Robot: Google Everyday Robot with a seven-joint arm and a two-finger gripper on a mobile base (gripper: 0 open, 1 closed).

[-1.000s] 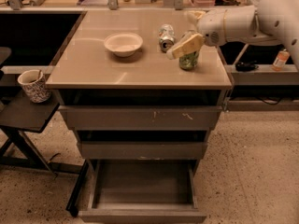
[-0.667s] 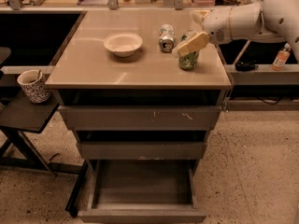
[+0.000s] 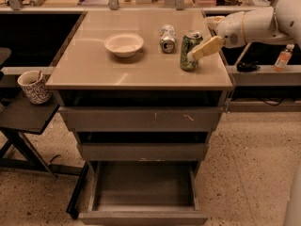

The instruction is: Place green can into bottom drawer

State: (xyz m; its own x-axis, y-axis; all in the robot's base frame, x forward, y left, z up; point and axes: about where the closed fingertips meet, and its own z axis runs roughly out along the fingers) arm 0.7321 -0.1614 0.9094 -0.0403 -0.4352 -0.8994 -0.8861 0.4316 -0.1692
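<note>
The green can [image 3: 188,51] stands upright on the cabinet top [image 3: 94,69], near its right edge. My gripper [image 3: 205,48] comes in from the right on the white arm [image 3: 249,26]. It sits against the can's right side at mid height, and its tip overlaps the can. The bottom drawer [image 3: 143,192] is pulled out at floor level, and nothing shows inside its tray. The two drawers above it are pushed in.
A silver-white can [image 3: 167,37] lies on its side just left of and behind the green can. A white bowl [image 3: 124,44] sits mid-top. A patterned mug [image 3: 34,86] stands on a low side table at the left. A small orange bottle [image 3: 283,59] stands on the right shelf.
My gripper and arm have shifted to the right, so more of the green can shows. The can has stayed upright in the same place.
</note>
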